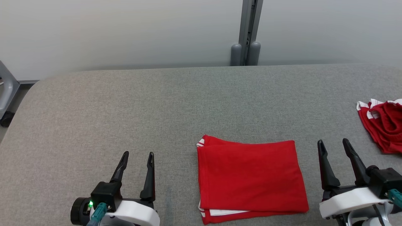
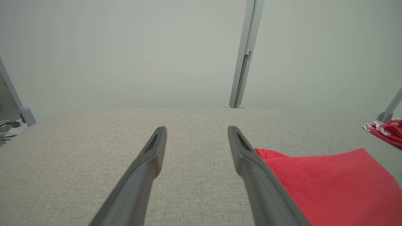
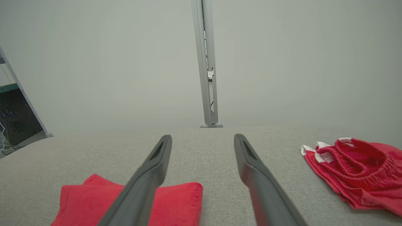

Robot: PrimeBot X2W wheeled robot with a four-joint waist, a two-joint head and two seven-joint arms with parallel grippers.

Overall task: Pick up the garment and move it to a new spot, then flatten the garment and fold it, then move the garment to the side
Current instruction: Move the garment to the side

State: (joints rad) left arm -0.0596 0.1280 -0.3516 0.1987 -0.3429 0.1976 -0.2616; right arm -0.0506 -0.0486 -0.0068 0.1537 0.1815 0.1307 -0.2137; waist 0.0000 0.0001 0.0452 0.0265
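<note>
A red garment (image 1: 251, 177) with white trim lies folded into a flat rectangle on the grey table (image 1: 132, 103), near its front edge between my two arms. In the left wrist view the garment (image 2: 329, 185) sits to the right of my fingers; in the right wrist view the garment (image 3: 176, 201) lies low and left, partly behind my left finger. My left gripper (image 1: 137, 155) stands open to the garment's left, nothing between its fingers. On the garment's right, my right gripper (image 1: 333, 142) is open too and holds nothing.
A second red garment (image 1: 383, 125) with white trim and an elastic waistband lies crumpled at the table's right edge, also in the right wrist view (image 3: 361, 169). A grey post (image 1: 248, 34) rises behind the table's far edge against a pale wall.
</note>
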